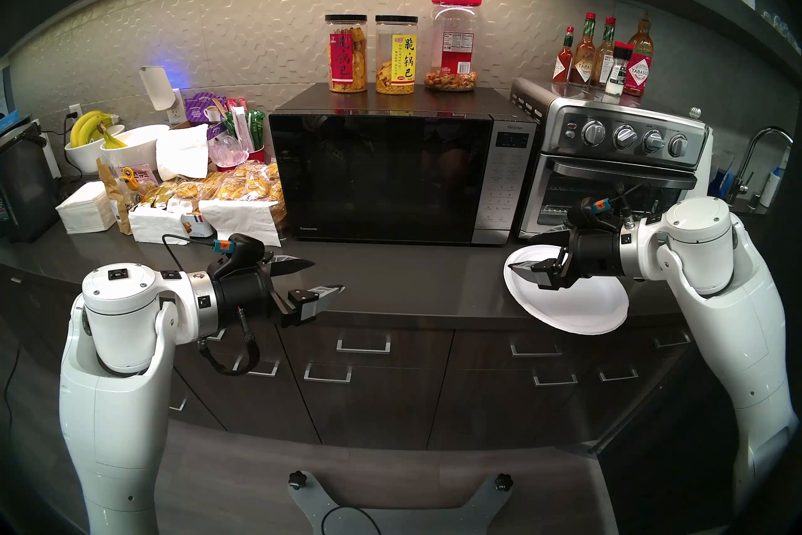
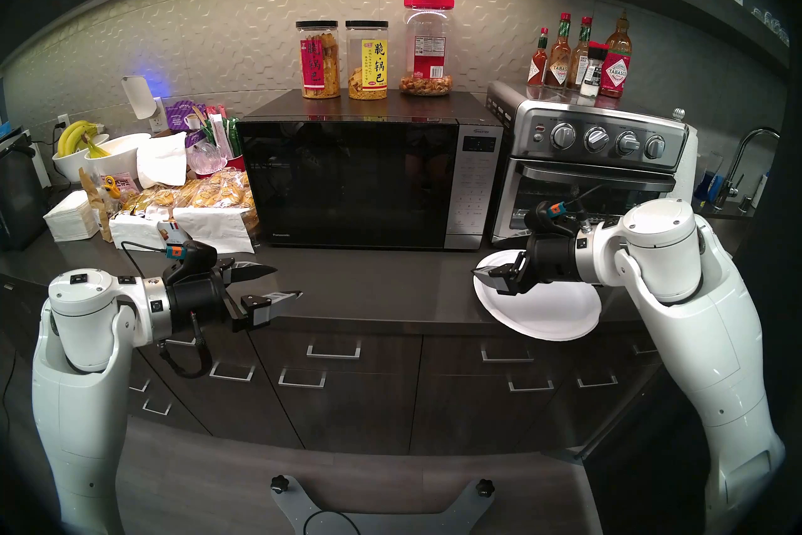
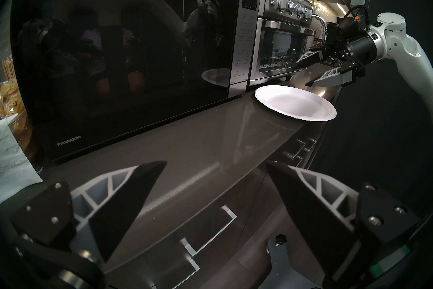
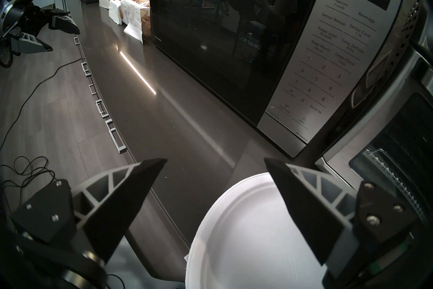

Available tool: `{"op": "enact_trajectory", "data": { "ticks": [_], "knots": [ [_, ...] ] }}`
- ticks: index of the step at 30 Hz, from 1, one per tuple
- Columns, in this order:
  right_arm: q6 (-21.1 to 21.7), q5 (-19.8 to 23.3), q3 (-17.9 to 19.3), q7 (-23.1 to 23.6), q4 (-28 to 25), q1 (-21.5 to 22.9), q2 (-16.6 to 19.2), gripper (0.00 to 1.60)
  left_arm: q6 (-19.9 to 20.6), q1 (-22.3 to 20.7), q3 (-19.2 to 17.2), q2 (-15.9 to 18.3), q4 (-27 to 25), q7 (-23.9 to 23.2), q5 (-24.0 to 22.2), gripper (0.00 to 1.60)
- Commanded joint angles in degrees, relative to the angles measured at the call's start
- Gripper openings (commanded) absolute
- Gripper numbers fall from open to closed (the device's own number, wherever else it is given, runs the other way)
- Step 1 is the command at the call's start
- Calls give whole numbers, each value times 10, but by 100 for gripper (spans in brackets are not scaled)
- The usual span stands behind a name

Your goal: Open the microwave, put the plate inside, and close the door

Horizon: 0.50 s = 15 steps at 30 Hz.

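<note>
The microwave (image 1: 390, 178) stands at the far middle of the counter (image 1: 390, 273) with its door (image 1: 377, 178) shut flat against the front, so I judge the opening step is not yet done. The plate (image 1: 577, 304) lies on the counter at the near right, in front of the gap between the microwave's keypad (image 1: 505, 182) and the toaster oven (image 1: 607, 173), with its near edge hanging out past the counter's front edge. The right gripper (image 1: 527, 260) hovers just above the plate's far-left part, jaws spread wide and holding nothing; in the left wrist view its fingertips are clear of the plate's surface. The left gripper (image 1: 323, 275) hangs over the near left of the counter, also released and empty, pointing rightward along the counter in front of the microwave. The relation that matters is this: the door is hinged on the left, so its free edge runs upright beside the keypad, on the right. That edge lies far and slightly left of the right gripper and well across the door's whole width from the left gripper. By that I judge the right arm nearer to the opening side, while the left arm faces the hinge side. No handle shows on the door; how it releases I cannot tell.
</note>
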Motion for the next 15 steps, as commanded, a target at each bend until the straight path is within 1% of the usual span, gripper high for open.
{"op": "enact_trajectory", "data": {
  "ticks": [1, 15],
  "knots": [
    [0, 1, 2, 0, -4, 5, 0, 160, 0, 0, 0, 0, -6, 0, 0, 160],
    [0, 2, 2, 0, -4, 5, 0, 160, 0, 0, 0, 0, -6, 0, 0, 160]
  ]
}}
